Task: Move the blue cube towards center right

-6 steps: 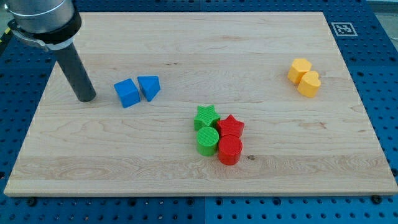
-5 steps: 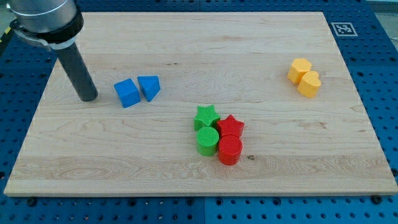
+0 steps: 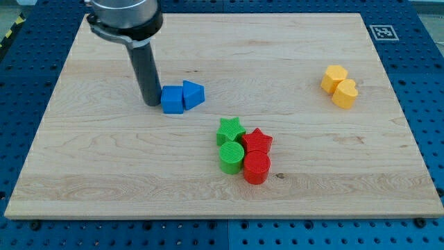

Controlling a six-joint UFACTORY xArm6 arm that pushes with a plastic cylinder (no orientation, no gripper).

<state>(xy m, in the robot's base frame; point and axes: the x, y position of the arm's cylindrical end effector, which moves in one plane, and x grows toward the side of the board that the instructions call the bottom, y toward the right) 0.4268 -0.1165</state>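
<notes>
Surface: pale wooden board on a blue pegboard base; a black-and-white marker tag at its far right corner.

My tip: lower end of a dark upright rod, far left of centre, touching the left face of the blue cube. This end effector is a plain rod with no jaws, holding nothing.

Blue cube: far left of centre, its right side against a blue wedge-shaped block.

Centre, near side, tight cluster: green star, green cylinder, red star, red cylinder.

Far right: yellow hexagonal block touching a yellow heart-shaped block.
</notes>
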